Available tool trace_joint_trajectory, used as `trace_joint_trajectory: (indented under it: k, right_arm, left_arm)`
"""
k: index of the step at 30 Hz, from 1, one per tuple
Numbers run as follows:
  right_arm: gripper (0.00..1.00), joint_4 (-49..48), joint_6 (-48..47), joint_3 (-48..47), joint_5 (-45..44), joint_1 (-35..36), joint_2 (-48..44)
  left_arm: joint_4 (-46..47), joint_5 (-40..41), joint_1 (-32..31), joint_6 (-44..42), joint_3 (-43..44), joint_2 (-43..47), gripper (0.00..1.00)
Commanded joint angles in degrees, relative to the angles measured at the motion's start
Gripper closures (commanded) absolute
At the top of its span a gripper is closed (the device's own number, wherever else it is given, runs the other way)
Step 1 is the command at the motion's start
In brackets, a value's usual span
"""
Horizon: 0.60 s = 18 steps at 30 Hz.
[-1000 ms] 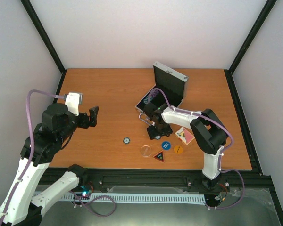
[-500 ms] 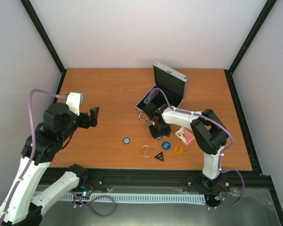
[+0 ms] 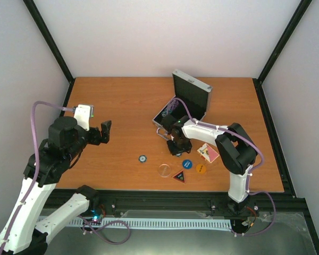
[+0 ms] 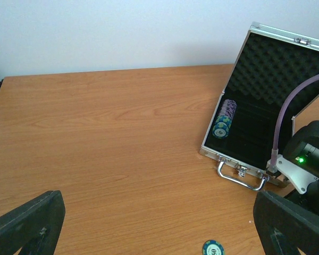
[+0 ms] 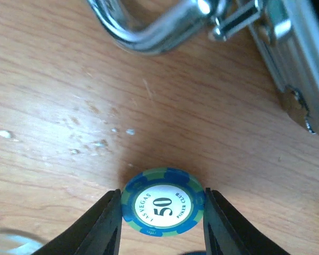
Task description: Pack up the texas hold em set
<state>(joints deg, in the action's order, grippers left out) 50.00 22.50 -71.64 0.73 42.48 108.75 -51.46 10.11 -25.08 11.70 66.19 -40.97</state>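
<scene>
1. My right jaws pinch a blue chip (image 5: 162,203) by its rim. It is just above the desk (image 5: 53,95) near the open case (image 4: 279,69).
2. Such a thin edge grip could let it squirt out or tilt.
3. My left jaws gape wide, holding nothing.

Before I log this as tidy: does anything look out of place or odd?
Nothing damaged, but pieces lie outside the open case: a loose chip, clear disc, triangular button, two round buttons and the cards, askew. The right gripper pinches a 50 chip near the handle.
</scene>
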Motion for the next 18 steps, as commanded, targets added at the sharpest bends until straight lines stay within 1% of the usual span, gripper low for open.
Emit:
trace_joint_trajectory:
  k: [1, 11, 13, 15, 18]
  right_arm:
    - [0.74, 2.21, 0.44, -4.77, 0.32, 1.14, -0.83]
    - [0.74, 4.12, 0.14, -9.74, 0.20, 2.52, 0.78]
    - [0.72, 4.14, 0.21, -9.62, -0.76, 2.52, 0.88]
    - [0.65, 4.35, 0.34, -9.44, -2.75, 2.52, 0.64]
    - [0.39, 4.66, 0.78, -8.74, -7.42, 2.48, -1.03]
  left_arm:
    - [0.36, 0.23, 0.27, 0.24, 0.09, 0.56, 0.00]
    - [0.35, 0.08, 0.21, 0.06, 0.55, 0.57, 0.00]
    - [0.21, 0.19, 0.21, -0.06, 0.60, 0.63, 0.00]
    - [0.11, 0.39, 0.21, -0.12, 0.69, 0.71, 0.00]
    - [0.00, 0.59, 0.22, -0.29, 0.61, 0.72, 0.00]
